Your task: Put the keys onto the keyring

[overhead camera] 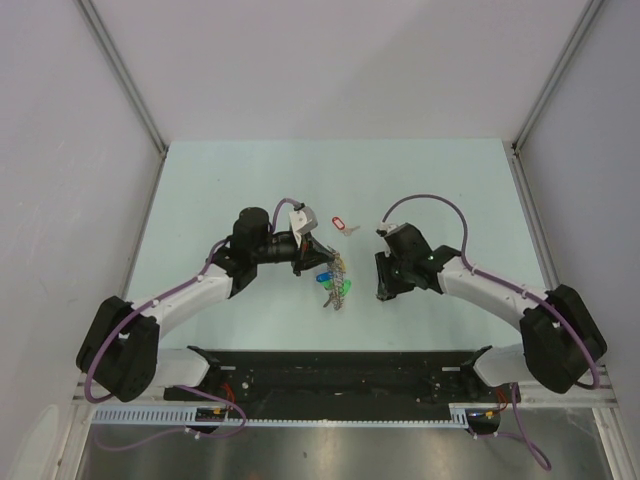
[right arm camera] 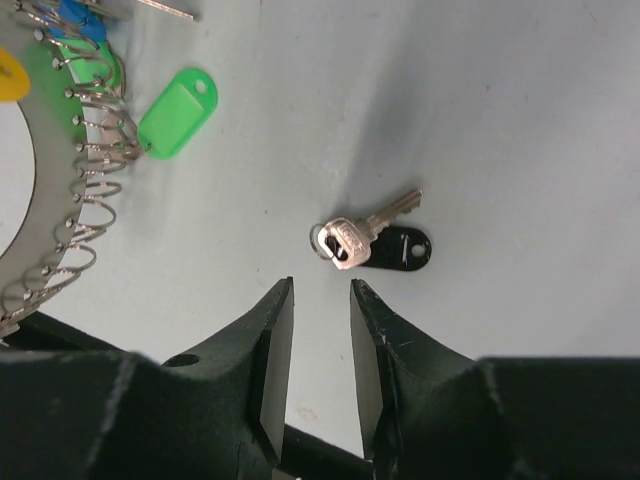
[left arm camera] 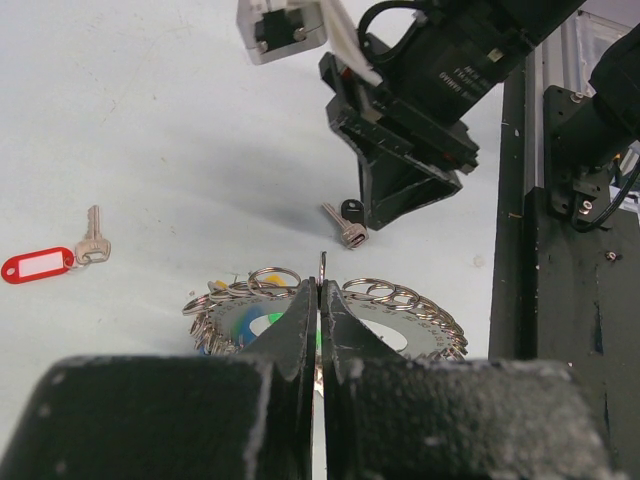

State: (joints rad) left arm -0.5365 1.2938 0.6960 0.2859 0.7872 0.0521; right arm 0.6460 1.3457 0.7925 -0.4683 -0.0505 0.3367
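Note:
My left gripper [left arm camera: 320, 285] is shut on the thin metal edge of the keyring [left arm camera: 410, 300], a round grey metal piece rimmed with many small split loops. Green tags, a blue tag and a yellow tag hang from the keyring [right arm camera: 85, 180]. A silver key with a black tag [right arm camera: 375, 240] lies flat on the table just beyond my right gripper [right arm camera: 322, 285], which is open with nothing between its fingers. Another key, with a red tag [left arm camera: 40, 263], lies apart on the table [overhead camera: 342, 224]. From above, the left gripper [overhead camera: 315, 263] and right gripper [overhead camera: 384, 285] face each other across the keyring [overhead camera: 338, 270].
A black rail [overhead camera: 330, 365] runs along the near table edge behind both arm bases. A white camera box [overhead camera: 300, 218] sits on the left wrist. Grey walls enclose the pale table [overhead camera: 200, 200] on three sides.

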